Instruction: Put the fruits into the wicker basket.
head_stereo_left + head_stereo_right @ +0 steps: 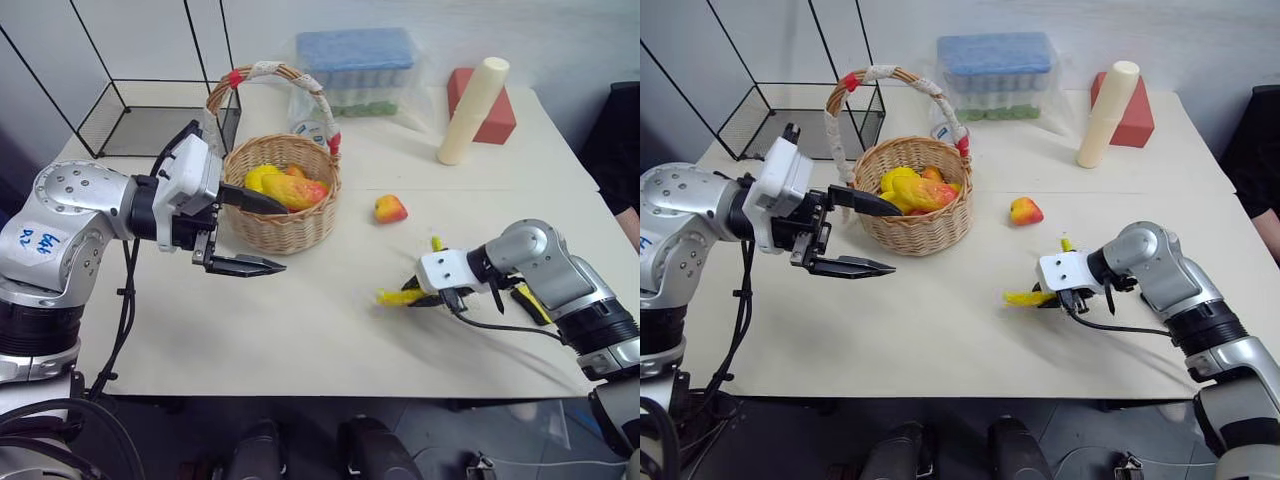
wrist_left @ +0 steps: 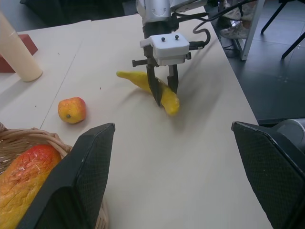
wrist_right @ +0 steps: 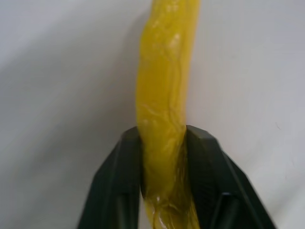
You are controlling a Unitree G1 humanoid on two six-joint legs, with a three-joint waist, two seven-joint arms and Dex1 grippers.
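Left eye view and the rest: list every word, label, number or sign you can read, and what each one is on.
Blue handwritten marks on the robot's left arm: scrawled, cannot be read for certain.
Label on the clear item behind the wicker basket: too small to read.
Blue-lidded box, red block, cream cylinder, banana, apple: no text visible.
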